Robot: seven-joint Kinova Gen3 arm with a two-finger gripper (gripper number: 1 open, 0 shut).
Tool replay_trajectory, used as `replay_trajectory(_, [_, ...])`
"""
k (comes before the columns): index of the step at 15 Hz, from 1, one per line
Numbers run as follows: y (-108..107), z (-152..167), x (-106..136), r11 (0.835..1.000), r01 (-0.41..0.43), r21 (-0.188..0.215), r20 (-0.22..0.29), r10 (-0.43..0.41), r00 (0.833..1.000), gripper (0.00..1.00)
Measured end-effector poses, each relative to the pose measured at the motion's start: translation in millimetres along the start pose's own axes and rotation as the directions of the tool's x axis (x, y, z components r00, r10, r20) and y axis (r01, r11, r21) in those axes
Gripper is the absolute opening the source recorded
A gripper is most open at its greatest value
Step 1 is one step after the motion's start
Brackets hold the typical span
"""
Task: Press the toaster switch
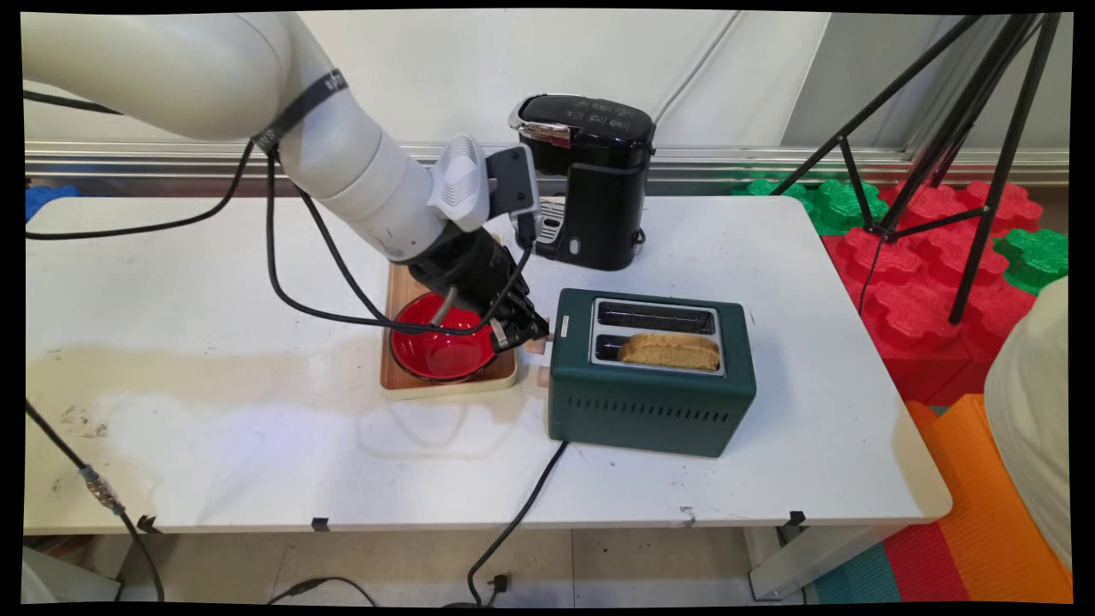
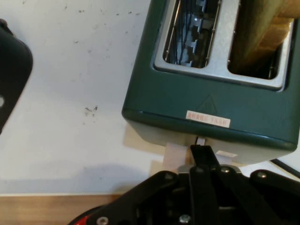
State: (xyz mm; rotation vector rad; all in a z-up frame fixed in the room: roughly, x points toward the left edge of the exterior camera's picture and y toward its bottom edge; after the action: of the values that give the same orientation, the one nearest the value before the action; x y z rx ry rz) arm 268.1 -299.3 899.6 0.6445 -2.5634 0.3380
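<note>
A dark green two-slot toaster stands right of the table's middle. A slice of bread sticks up from its near slot, and the far slot holds nothing. My gripper is shut, its fingertips pressed together at the toaster's left end, right at the pale lever. In the hand view the closed fingers point at the lever below the toaster's labelled edge, with the bread at upper right. Nothing is held between the fingers.
Under my wrist a red bowl sits on a wooden tray. A black coffee machine stands behind the toaster. The toaster's cord runs off the front edge. A tripod and foam blocks stand beyond the table's right side.
</note>
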Motion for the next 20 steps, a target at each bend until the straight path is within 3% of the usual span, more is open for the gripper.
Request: replay_trajectory(20, [2.4,34.9,-21.3,0.999,0.03,-0.01,0.015,-0.03,0.999,0.0])
